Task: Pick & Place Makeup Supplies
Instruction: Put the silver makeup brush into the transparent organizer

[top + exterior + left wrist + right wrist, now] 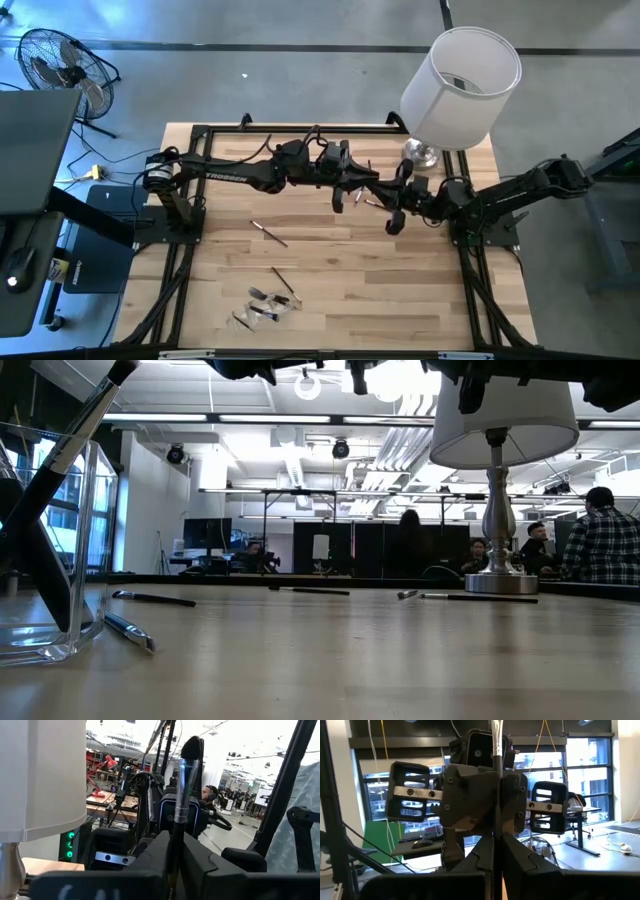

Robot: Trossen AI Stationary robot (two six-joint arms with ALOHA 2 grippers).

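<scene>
A wooden tabletop (400,290) is seen from above, with two dark arms meeting over its far middle. At the near left of centre lies a clear plastic holder (262,306) with brushes scattered around it. In the low view this holder (50,550) stands at the left with a dark brush leaning inside. Farther back, a lone brush (268,233) lies on the wood.

The left tool (346,196) hangs above the tabletop, its fingers pressed together on the handle of a dark-headed makeup brush (186,780), which stands upright between them in the left wrist view. Just to its right, the right tool (392,222) faces it, fingers pressed together around a thin brush handle (496,750).

At the far right stands a lamp with a white shade (460,85) on a silver base (500,582).
</scene>
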